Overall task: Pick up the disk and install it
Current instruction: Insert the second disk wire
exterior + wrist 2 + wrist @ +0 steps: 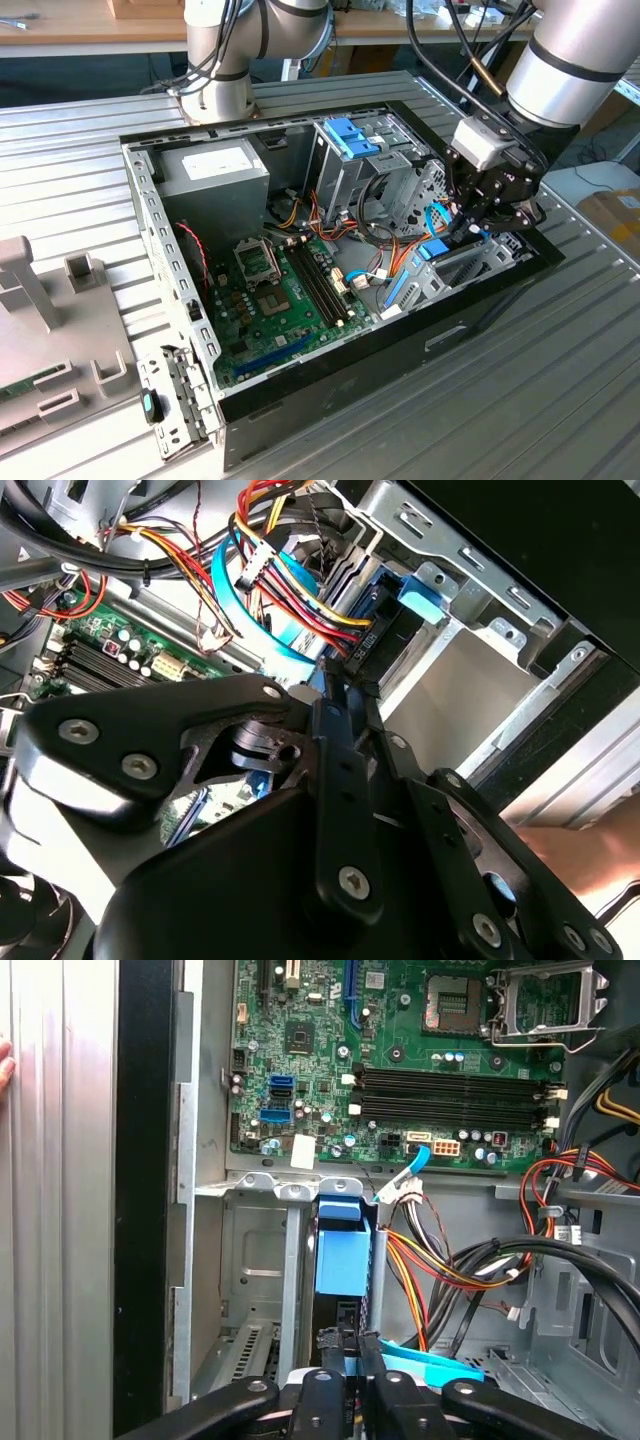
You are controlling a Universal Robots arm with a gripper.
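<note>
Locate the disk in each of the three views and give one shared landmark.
Exterior view: disk stands in the case's bay, under the tool.
First wrist view: disk stands on edge just beyond the tool.
Second wrist view: disk past the tool.
Shared landmark: green motherboard.

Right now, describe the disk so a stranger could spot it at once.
Start at the open computer case on the ribbed metal table. At its corner on the exterior view's right, under the pincer, the disk stands on edge in the drive bay. Its light-blue carrier distinguishes it from the bare silver cage.
</note>
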